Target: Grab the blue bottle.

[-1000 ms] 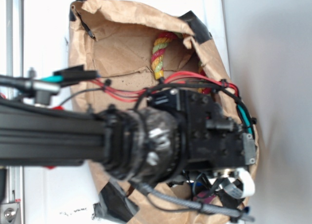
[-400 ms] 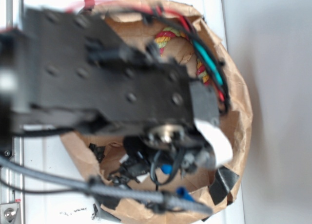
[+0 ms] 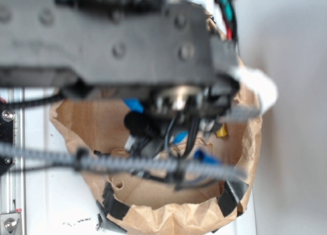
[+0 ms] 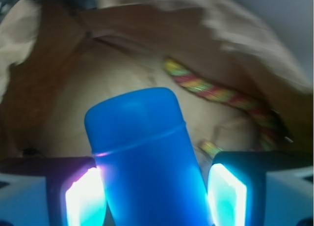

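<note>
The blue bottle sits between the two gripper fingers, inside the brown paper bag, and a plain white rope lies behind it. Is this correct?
Not fully. In the wrist view the rope behind the blue bottle is striped red, yellow and green, not plain white. The rest holds: the bottle sits between the gripper fingers, inside the brown paper bag.

Ext overhead, wrist close-up; both see bag [image 3: 168, 214].

- You will find no text, label, brand, number or sign that can be read in either view.
- The bottle [image 4: 147, 162] has a plain blue surface with nothing printed on it.
- The paper bag [image 3: 168, 214] shows only bare brown paper and black tape.
</note>
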Robot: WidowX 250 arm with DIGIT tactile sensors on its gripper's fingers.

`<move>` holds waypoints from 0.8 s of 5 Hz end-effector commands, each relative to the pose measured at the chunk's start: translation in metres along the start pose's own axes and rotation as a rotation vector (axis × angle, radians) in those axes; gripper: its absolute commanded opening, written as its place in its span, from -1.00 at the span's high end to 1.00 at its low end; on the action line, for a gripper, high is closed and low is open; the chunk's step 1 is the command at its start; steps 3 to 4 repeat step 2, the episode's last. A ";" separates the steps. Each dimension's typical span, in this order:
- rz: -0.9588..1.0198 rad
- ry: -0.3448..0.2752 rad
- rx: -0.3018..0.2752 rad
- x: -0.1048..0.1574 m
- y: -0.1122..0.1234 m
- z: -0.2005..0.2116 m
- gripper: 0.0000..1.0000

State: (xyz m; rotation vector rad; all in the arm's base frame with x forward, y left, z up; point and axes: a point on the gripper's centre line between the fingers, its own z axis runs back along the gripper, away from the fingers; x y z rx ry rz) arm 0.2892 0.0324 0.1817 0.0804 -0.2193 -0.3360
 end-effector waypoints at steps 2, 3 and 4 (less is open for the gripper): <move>0.155 -0.014 0.102 0.006 0.005 0.030 1.00; 0.155 -0.014 0.102 0.006 0.005 0.030 1.00; 0.155 -0.014 0.102 0.006 0.005 0.030 1.00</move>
